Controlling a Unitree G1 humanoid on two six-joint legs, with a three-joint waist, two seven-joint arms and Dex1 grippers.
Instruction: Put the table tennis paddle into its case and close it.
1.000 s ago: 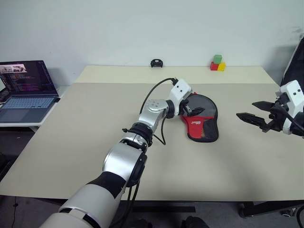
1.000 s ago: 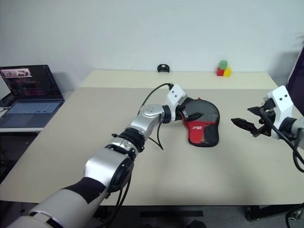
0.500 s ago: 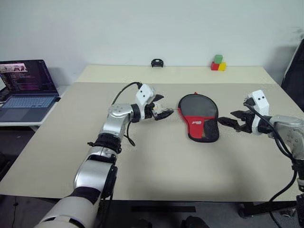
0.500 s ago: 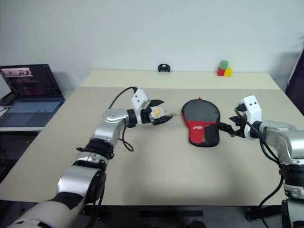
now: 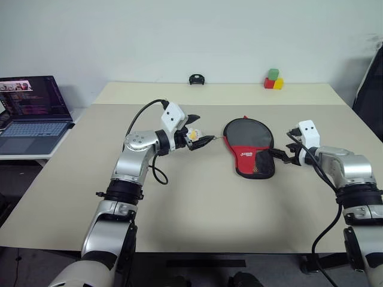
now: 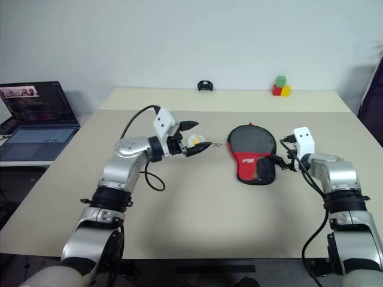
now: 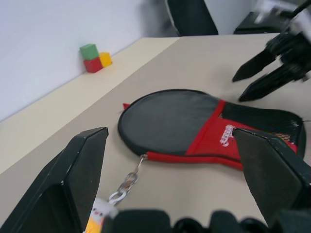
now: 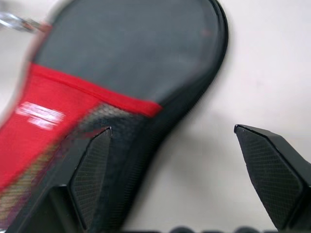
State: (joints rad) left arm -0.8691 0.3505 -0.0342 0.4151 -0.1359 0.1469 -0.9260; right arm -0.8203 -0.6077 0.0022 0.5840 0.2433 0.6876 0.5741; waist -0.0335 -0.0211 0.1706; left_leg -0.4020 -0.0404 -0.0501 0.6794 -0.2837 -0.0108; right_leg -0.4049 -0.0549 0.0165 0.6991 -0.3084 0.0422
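Left gripper [image 5: 200,139], spread, beside one zipped case [image 5: 250,146]; right gripper [image 5: 280,156], spread, at its edge. Left wrist view revealed the zip chain [image 7: 129,181]; three blocks [image 5: 271,79] behind.

Case [image 6: 252,152] flat on table [image 6: 197,221] (between both open end effectors).

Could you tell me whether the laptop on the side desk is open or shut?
Open: the dark laptop has its lid raised, with the lit screen and keyboard showing.

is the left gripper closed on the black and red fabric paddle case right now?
No. The left gripper stands open and short of the black and red fabric paddle case, with only the small keychain charm on its chain between the fingers.
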